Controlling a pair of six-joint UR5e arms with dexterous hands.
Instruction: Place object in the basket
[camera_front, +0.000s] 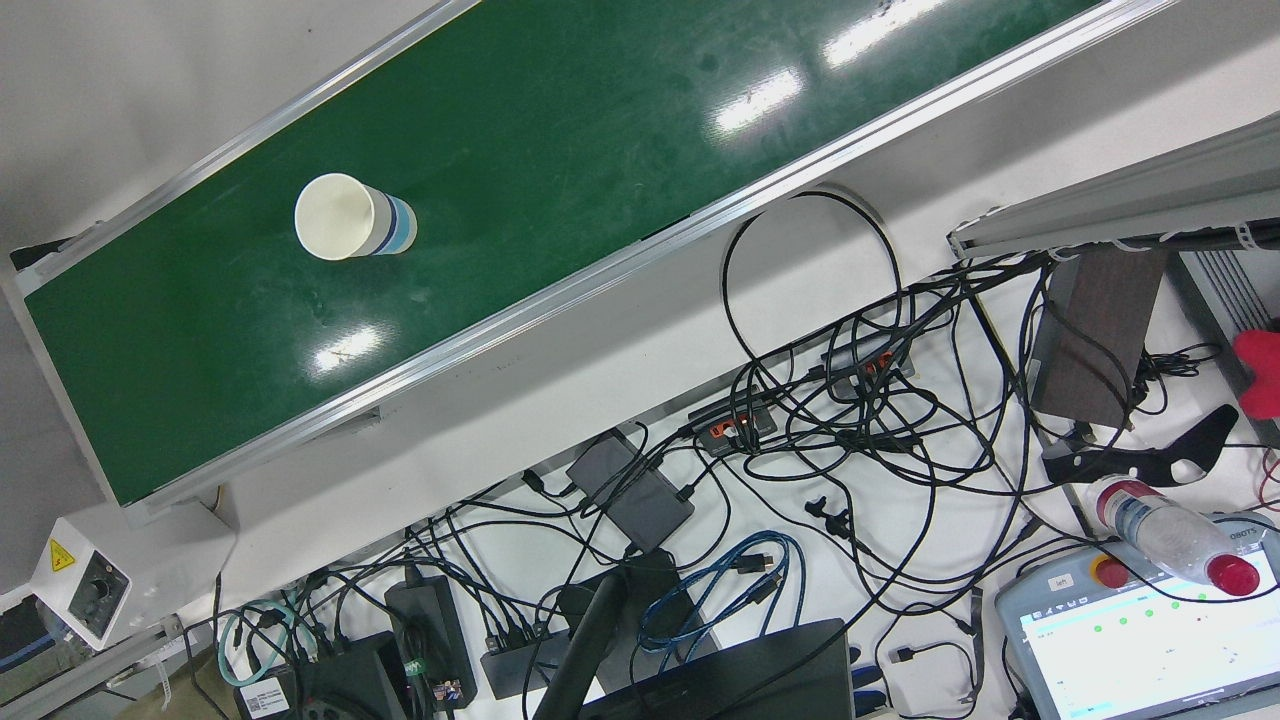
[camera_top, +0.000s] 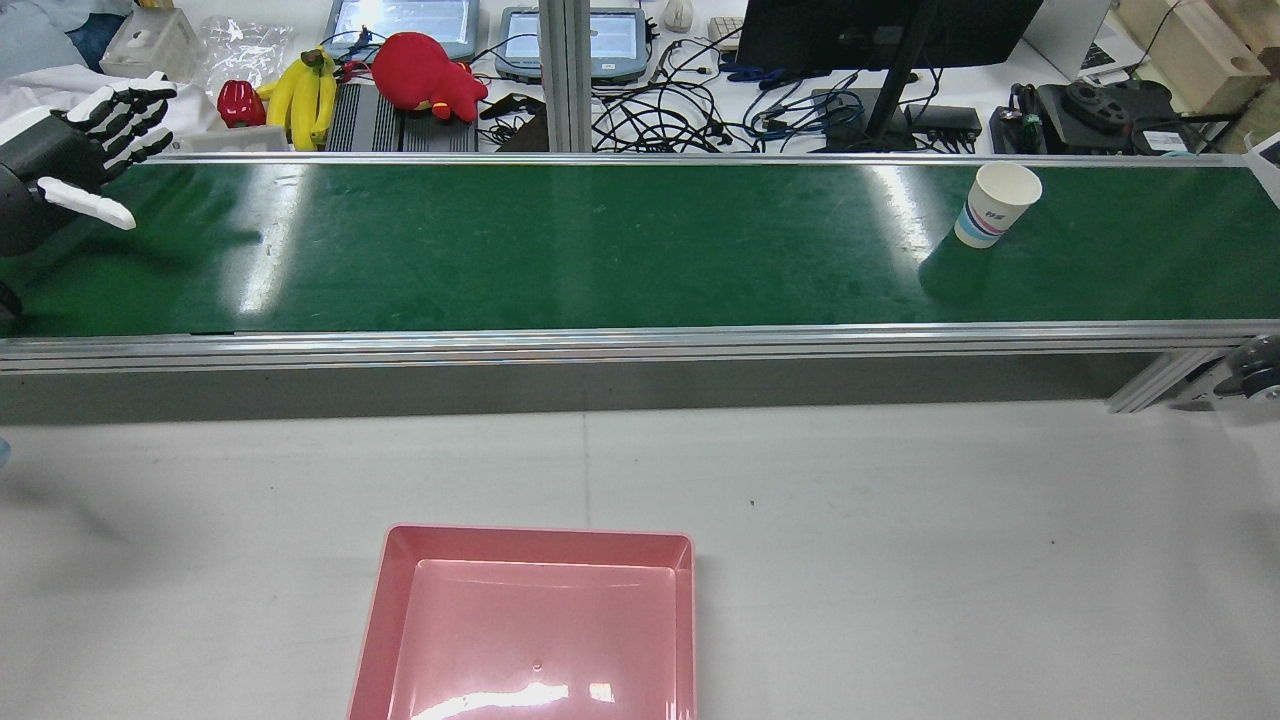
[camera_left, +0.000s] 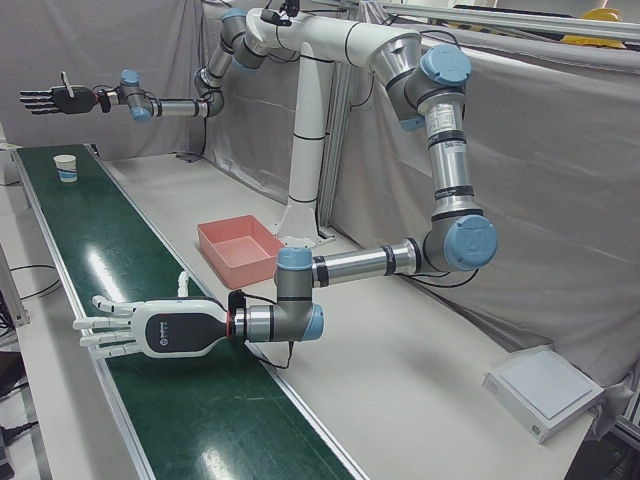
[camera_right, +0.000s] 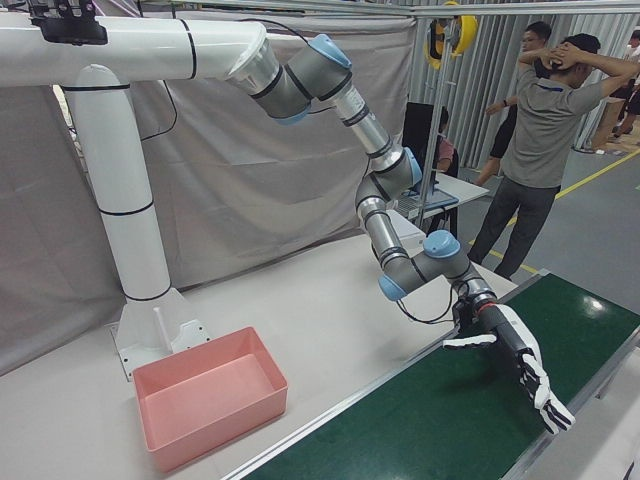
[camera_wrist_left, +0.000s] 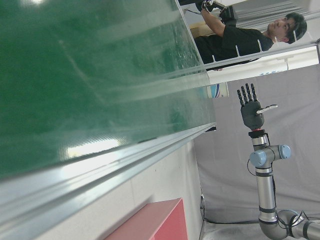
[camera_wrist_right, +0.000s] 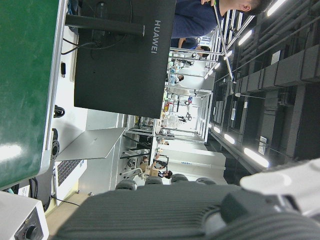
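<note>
A white paper cup (camera_top: 995, 205) with blue stripes stands upright near the right end of the green belt (camera_top: 600, 250); it also shows in the front view (camera_front: 350, 217) and left-front view (camera_left: 65, 167). The pink basket (camera_top: 540, 535) sits empty on the grey table before the belt, seen too in the left-front view (camera_left: 215, 240). My left hand (camera_top: 90, 150) is open and empty, fingers spread, low over the belt's left end, far from the cup; it also shows in the left-front view (camera_left: 150, 328) and right-front view (camera_right: 520, 365). My right hand (camera_left: 55, 100) is open and empty, held up beyond the belt's right end.
Beyond the belt's far rail lie bananas (camera_top: 295, 95), a red plush toy (camera_top: 425, 70), tangled cables (camera_top: 650, 115) and a monitor (camera_top: 880, 30). People stand past the belt (camera_right: 545, 150). An aluminium post (camera_top: 565, 75) rises behind the belt's middle.
</note>
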